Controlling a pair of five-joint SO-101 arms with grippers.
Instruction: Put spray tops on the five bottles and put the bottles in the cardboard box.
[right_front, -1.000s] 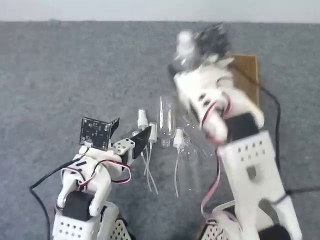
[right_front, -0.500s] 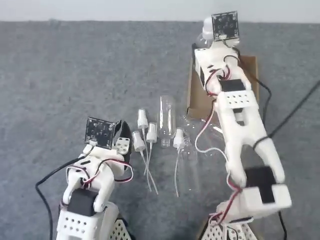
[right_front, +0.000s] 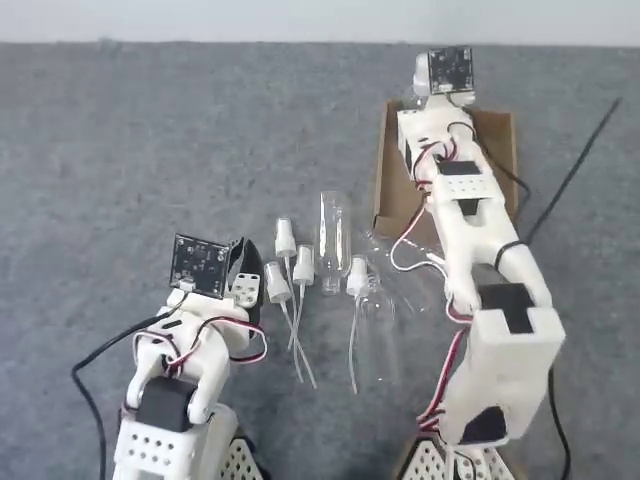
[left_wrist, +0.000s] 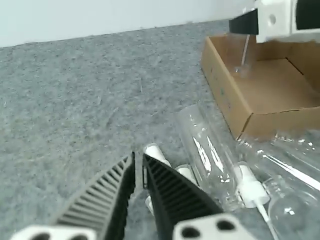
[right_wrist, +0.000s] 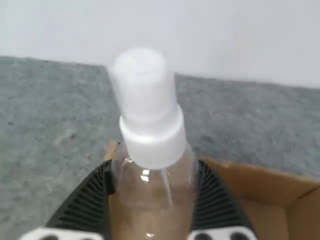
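Cardboard box (right_front: 390, 190) is set on the grey mat (right_front: 150, 130), far right. A capped bottle (right_wrist: 150, 165) is held upright, seemingly just inside it, clamped between the right gripper's (right_wrist: 152, 185) fingers. Bare bottles (right_front: 333, 235) are laid beside loose spray tops (right_front: 285, 240). The left gripper (left_wrist: 139, 172) is poised over these, fingers almost together, empty.

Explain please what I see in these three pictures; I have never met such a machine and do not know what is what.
These are two small white robot arms on a grey carpeted table. The high view looks down from a fixed camera; the other two pictures come from cameras on each arm's wrist. The right gripper holds a clear bottle with its spray top on, over the cardboard box. The left gripper holds nothing, near loose spray tops and uncapped bottles lying on the table.
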